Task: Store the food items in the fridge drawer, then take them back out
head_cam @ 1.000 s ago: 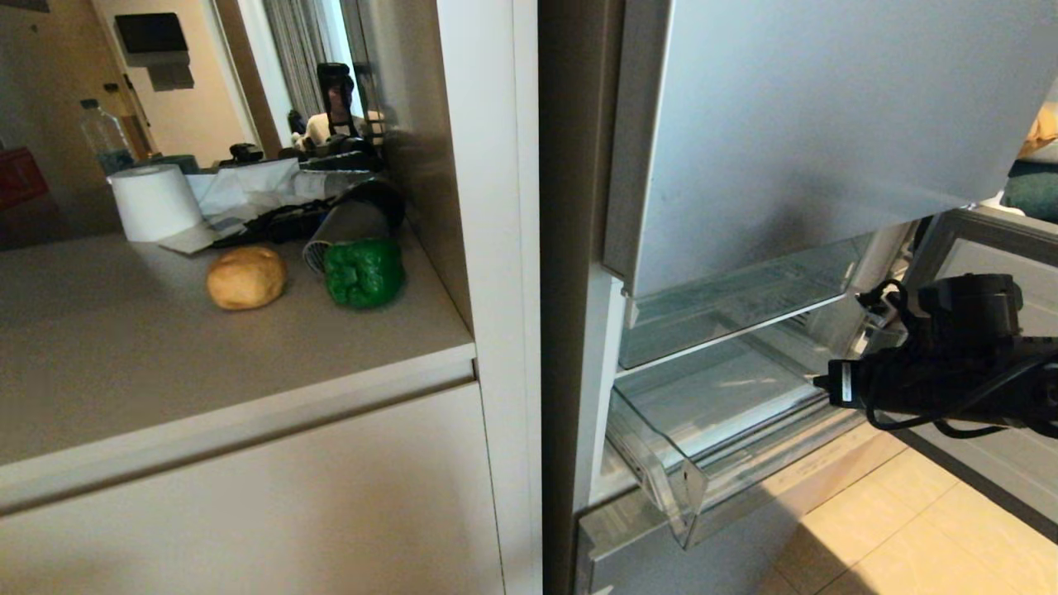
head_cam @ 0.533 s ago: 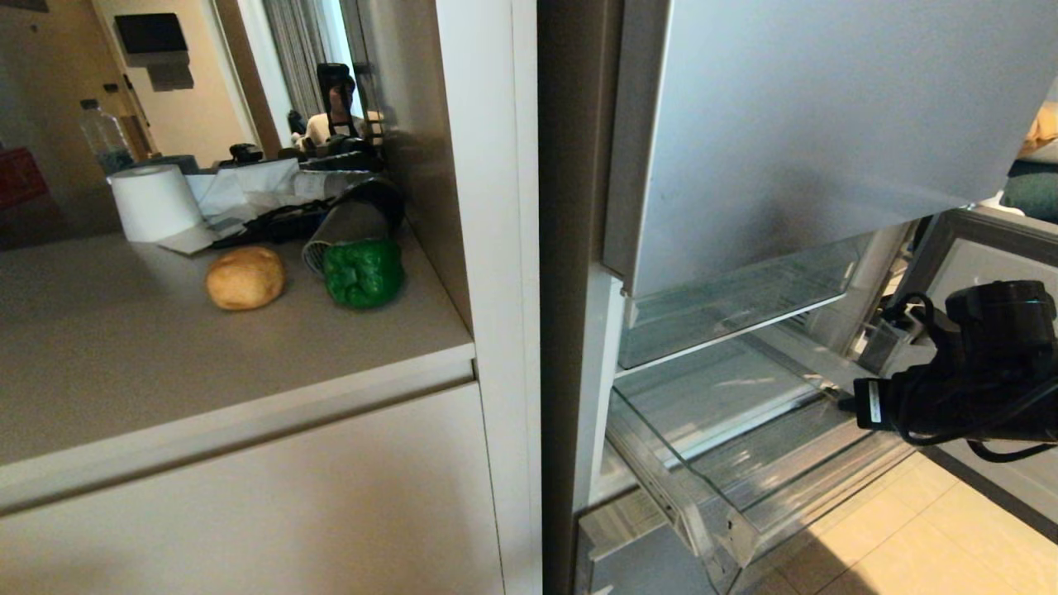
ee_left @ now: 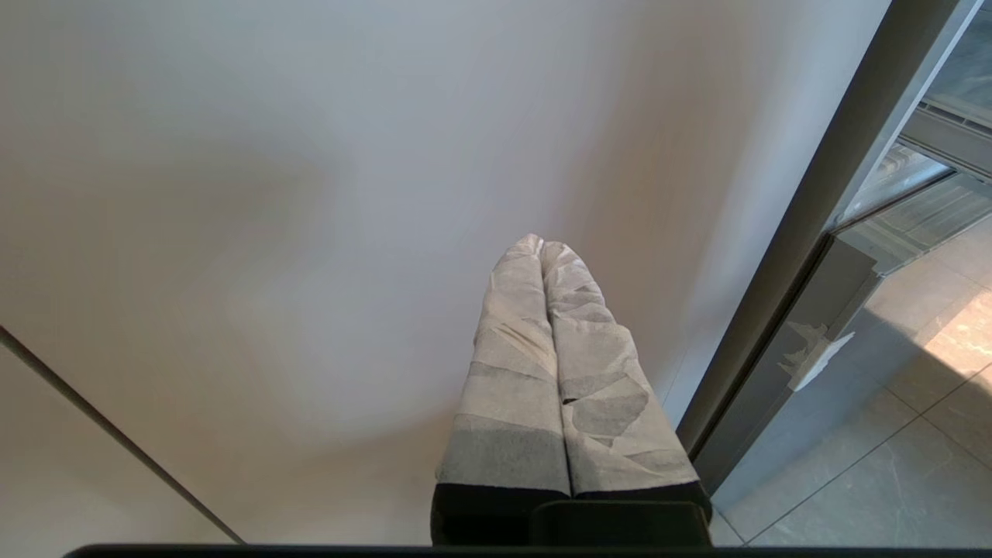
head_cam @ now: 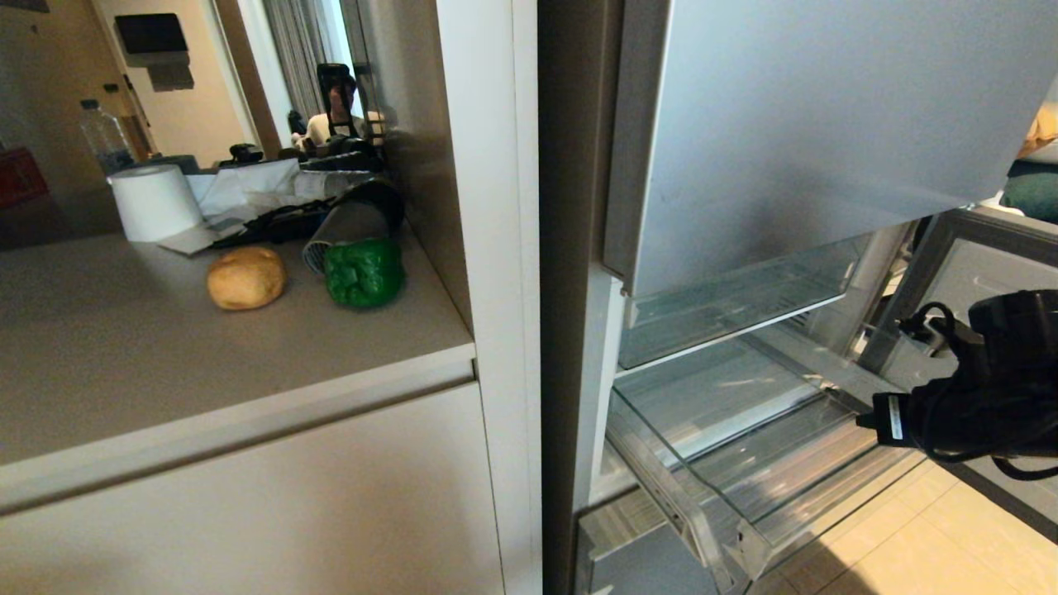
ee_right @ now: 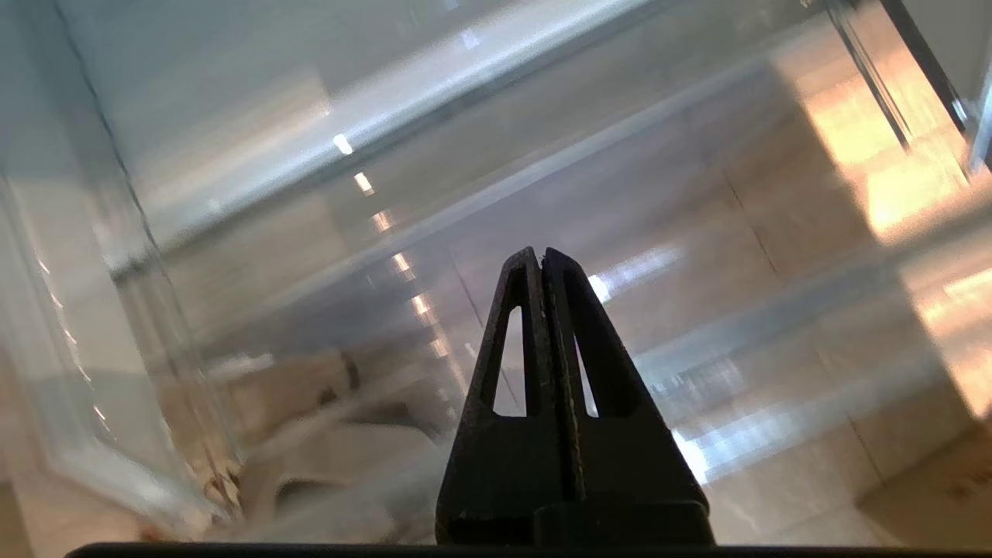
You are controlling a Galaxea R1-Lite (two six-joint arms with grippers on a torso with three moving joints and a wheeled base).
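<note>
Drawer pulled out for loading | right pincer closed, empty, beside it | potato, pepper on counter

home kitchen: fridge, beige counter, tiled floor

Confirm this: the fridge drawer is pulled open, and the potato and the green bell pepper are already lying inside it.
Not right. The fridge drawer is pulled open, but the head view shows the potato and the green bell pepper sitting on the countertop, left of the fridge. No food shows in the drawer's clear compartment in that view.
</note>
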